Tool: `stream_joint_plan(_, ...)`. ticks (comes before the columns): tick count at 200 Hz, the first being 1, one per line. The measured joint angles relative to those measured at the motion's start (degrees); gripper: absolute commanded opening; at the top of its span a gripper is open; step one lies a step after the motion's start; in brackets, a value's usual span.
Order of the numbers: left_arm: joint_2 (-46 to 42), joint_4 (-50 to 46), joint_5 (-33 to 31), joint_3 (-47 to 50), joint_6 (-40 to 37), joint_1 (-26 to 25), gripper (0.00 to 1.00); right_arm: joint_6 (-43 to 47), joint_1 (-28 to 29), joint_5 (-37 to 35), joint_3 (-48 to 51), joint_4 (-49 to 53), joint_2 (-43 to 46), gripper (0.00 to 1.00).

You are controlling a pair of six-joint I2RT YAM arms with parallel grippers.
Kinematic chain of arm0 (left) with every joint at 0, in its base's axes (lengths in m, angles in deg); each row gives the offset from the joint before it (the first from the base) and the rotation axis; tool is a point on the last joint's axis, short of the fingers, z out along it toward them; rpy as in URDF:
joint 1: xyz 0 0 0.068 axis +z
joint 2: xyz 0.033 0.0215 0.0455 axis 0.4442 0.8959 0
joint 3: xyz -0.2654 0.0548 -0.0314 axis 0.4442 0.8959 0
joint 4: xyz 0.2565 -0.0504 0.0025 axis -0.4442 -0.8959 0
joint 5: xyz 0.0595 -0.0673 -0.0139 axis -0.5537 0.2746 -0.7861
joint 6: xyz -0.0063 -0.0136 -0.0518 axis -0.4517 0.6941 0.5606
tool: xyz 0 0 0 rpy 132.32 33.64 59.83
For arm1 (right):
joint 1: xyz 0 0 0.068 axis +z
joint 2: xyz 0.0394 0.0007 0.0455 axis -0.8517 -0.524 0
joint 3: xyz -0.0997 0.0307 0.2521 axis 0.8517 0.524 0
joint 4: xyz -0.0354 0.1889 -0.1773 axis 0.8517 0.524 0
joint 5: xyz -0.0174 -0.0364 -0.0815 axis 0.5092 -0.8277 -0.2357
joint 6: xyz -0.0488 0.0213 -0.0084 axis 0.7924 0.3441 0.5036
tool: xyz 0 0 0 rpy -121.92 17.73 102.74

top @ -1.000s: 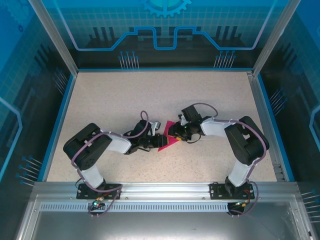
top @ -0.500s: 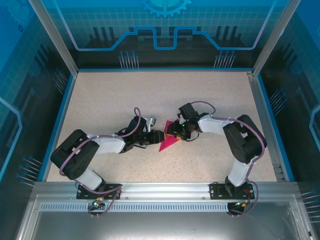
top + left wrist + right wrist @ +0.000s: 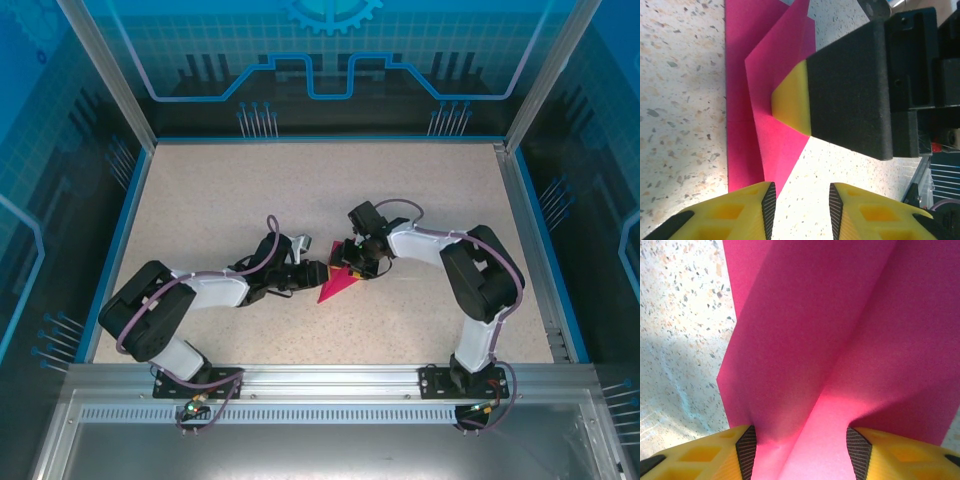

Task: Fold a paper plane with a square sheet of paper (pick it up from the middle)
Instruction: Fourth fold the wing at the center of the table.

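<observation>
Magenta folded sheet of paper lies mid-worktop, running up between spread jaws of right tool. Left tool released, empty, one finger just beside a paper corner.

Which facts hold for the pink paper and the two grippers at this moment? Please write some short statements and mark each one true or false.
1. The paper is magenta-pink. True.
2. The paper lies as a flat, unfolded square. False: it is folded, with creases and a pointed end.
3. The right gripper has paper between its open jaws. True.
4. The left gripper is shut on the paper. False: its jaws stand apart, and bare table shows between them.
5. The two grippers are at opposite edges of the table. False: they are close together at the paper, near the table's middle.
</observation>
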Motion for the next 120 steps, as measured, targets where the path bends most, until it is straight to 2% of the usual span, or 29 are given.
stream_joint_plan(77,3.2,-2.6,5.4,-3.2,0.5,0.0,0.31,-3.2,0.0,0.0,-2.1,2.5,-1.6,0.57)
stream_joint_plan(120,5.5,-4.3,6.3,-5.4,0.2,-0.2,0.29,-3.9,0.0,0.0,-2.7,3.0,-1.9,0.58)
